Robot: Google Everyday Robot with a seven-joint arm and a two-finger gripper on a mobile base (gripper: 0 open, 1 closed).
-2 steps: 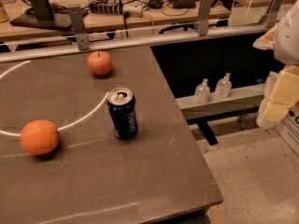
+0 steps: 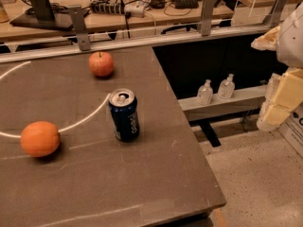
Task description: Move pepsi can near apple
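The dark blue pepsi can (image 2: 124, 116) stands upright near the middle of the brown table (image 2: 142, 183), silver top and pull tab facing up. The reddish apple (image 2: 101, 64) with a short stem sits behind it and a little to the left, near the table's far edge. The two are apart, about a can's height between them. My gripper (image 2: 279, 103), pale yellow and white, hangs at the right edge of the view, off the table and well to the right of the can. It holds nothing that I can see.
A larger smooth orange (image 2: 40, 138) lies at the table's left. A white curved line (image 2: 90, 115) runs across the tabletop. A metal rail (image 2: 142, 39) borders the far edge. Two small bottles (image 2: 205, 92) stand on a low shelf right of the table.
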